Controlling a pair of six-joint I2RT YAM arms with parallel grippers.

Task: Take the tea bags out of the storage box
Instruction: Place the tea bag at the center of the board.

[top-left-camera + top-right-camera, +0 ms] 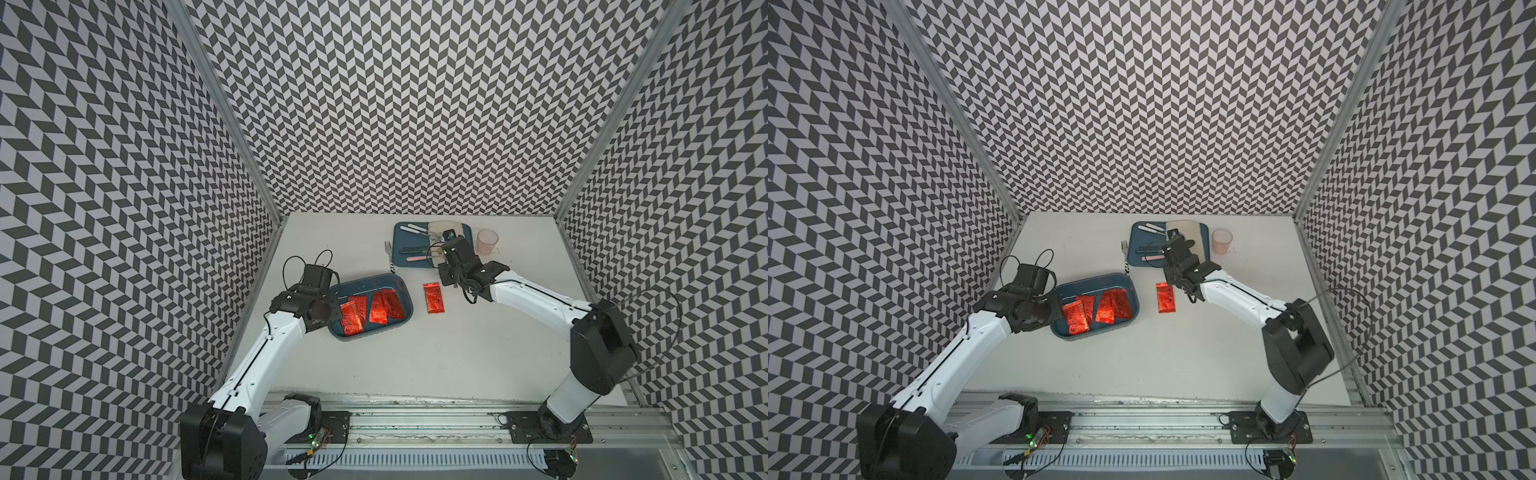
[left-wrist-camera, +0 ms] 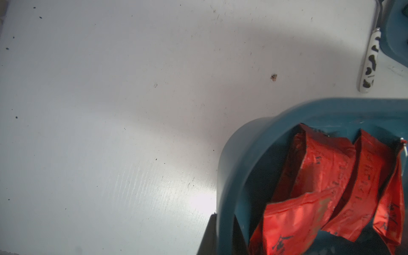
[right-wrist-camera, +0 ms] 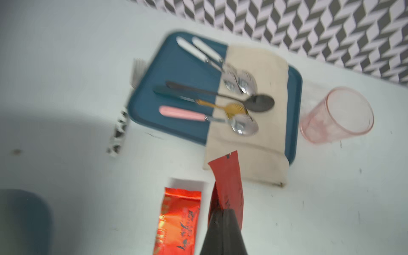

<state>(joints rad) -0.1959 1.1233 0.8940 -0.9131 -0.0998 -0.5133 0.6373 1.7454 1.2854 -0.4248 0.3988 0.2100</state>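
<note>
Six tea bags show in all. Four lie overlapping inside the box (image 1: 376,332), red foil against its blue floor (image 1: 378,309). One lies flat on the desk (image 1: 415,365) just right of the box (image 1: 433,297). One is off the desk, in the right pincer (image 3: 224,212).

That pincer is clenched on one end of its tea bag (image 3: 228,183), which sticks out past the jaws. It hangs just right of the bag lying on the desk, close to the near edge of the tray (image 1: 405,240). In both top views the wrist hides the held bag.

The left pincer (image 2: 223,217) is clenched at the box's left wall, and the wall seems to run between its jaws. The four bags in the box lie just right of it.

There is one box, left of centre, and one tray, at the far side of the desk. The tray carries one beige cloth (image 3: 260,136) and five spoons (image 3: 260,103). One fork (image 1: 388,251) lies on the desk along the tray's left edge. One pink cup (image 1: 487,241) stands just right of the tray.
</note>
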